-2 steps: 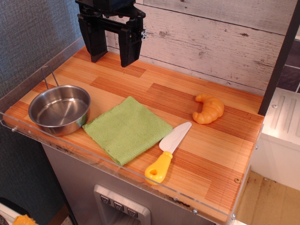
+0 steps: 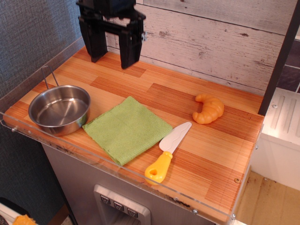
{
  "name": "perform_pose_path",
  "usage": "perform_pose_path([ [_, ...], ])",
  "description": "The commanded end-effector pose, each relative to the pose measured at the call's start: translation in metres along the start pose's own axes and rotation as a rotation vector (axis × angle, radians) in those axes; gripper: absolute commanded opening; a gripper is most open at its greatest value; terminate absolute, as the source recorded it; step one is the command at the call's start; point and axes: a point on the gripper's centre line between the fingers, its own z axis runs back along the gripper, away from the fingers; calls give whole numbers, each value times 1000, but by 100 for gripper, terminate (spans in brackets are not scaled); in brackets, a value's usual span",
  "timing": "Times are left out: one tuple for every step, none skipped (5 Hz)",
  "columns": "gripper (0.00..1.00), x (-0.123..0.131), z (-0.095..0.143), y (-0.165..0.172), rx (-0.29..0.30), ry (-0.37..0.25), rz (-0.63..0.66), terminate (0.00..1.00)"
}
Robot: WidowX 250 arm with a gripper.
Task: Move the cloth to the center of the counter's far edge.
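No brand, label or legible writing can be made out on any object; the small panel [image 2: 121, 205] on the grey cabinet front below the worktop carries square buttons whose markings are too small to be read.

The cloth [image 2: 127, 128], light green, woven and square, is laid flat near the front edge of the worktop [image 2: 197, 154], turned so that one corner points toward the clear acrylic rim [image 2: 84, 157]; its left corner is just beside, perhaps touching, the steel bowl [image 2: 59, 108], and its right corner lies close to the white blade of the toy knife [image 2: 167, 153], whose yellow handle points toward the front rim.

The gripper [image 2: 110, 49], black and two-fingered, is seen at the back left of the worktop, in front of the whitewashed plank wall [image 2: 211, 42]; its fingers [image 2: 130, 49] are held apart with an empty gap between them, and nothing is grasped; the tips are pointed downward, and they do not touch the wood. The cloth is well apart from the gripper, lying nearer the camera and slightly to the right of it, with bare planks between the two.

A plastic croissant [image 2: 209, 108] is set on the right half of the worktop, well clear of the cloth; the bowl, with a wire handle rising at its rear, stands at the front left corner.
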Motion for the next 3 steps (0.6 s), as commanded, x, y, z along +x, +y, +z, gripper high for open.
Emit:
perform_pose_path([
  [100,-23,-25,0,18,-70,-7,0],
  [100,-25,-43,1,52,-125,4,0],
  [100,-22,-65,3,97,-113,34,0],
])
